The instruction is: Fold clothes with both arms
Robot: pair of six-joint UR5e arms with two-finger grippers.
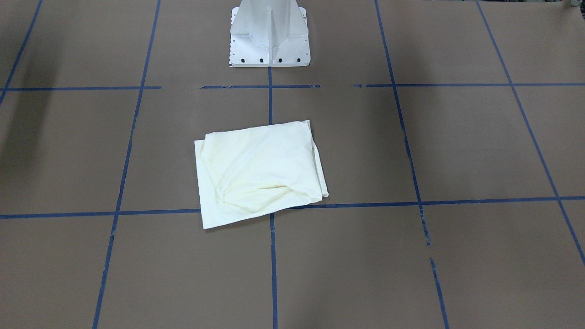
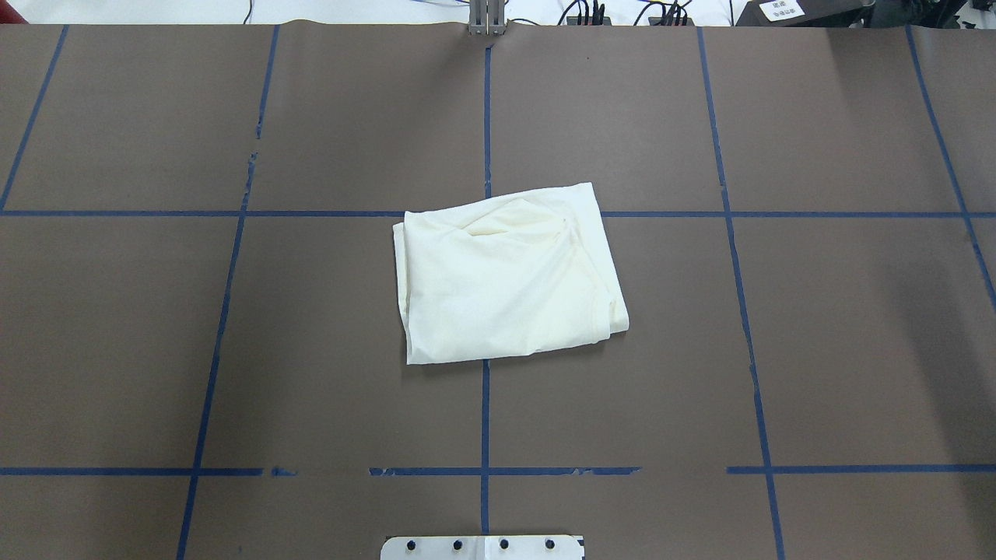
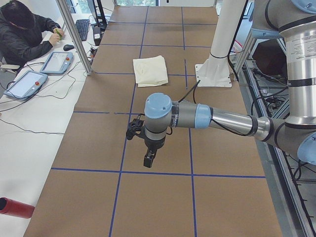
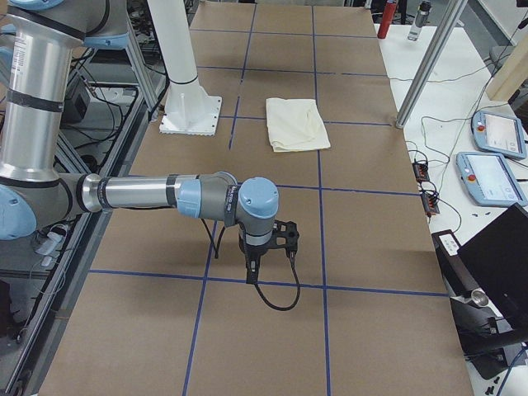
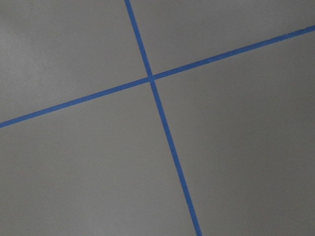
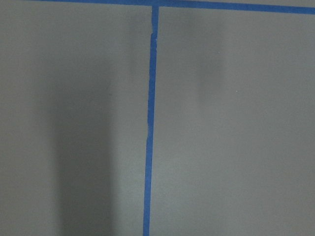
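Note:
The clothes, one cream shirt (image 1: 260,171) (image 2: 506,276), lie folded into a rough rectangle at the table's middle, plain side up, with no print showing. The same shirt (image 3: 150,70) (image 4: 297,124) sits far from both arms in the side views. My left gripper (image 3: 148,160) hangs above the brown table, well away from the shirt. My right gripper (image 4: 252,266) hovers over a blue tape line, equally distant. I cannot tell whether either is open or shut. Both wrist views hold only brown table and blue tape.
The white base mount (image 1: 269,45) (image 2: 482,547) stands at the robot's edge of the table. A person (image 3: 24,34) sits at a side desk with teach pendants (image 3: 57,61). A red bottle (image 3: 15,207) stands nearby. More pendants (image 4: 495,132) rest on the other side.

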